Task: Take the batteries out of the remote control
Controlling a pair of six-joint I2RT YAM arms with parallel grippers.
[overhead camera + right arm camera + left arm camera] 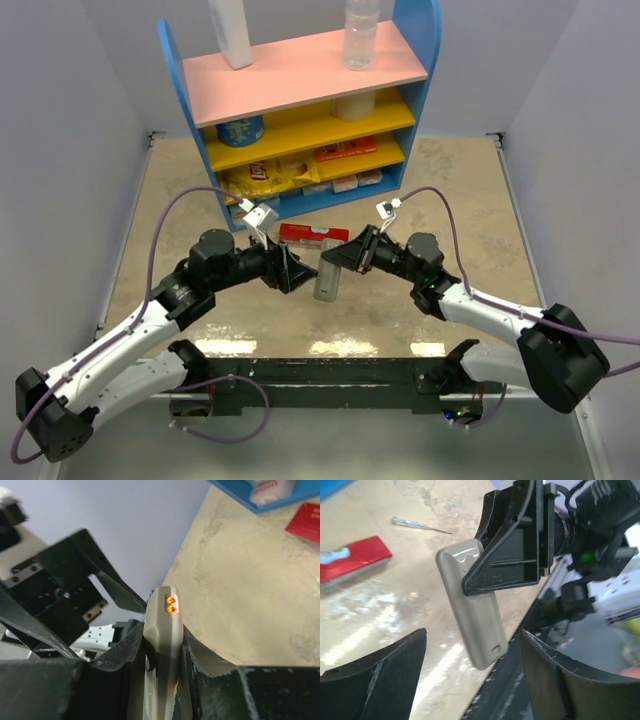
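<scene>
The remote control [327, 278] is a slim grey bar hanging above the table between the two arms. My right gripper [347, 257] is shut on its upper part. In the right wrist view the remote control [165, 625] is pinched between both fingers of the right gripper [163, 637], and two small orange lights glow at its far end. My left gripper [300, 270] stands open. In the left wrist view the remote control [470, 605] hangs clear between the spread fingers of the left gripper [474, 636]. The batteries are hidden.
A flat red box [313, 235] lies on the table just behind the grippers, with a thin pale stick [420, 525] beside it. A blue shelf unit [300, 110] with snacks and bottles stands at the back. The dark arm-base rail [330, 385] runs along the near edge.
</scene>
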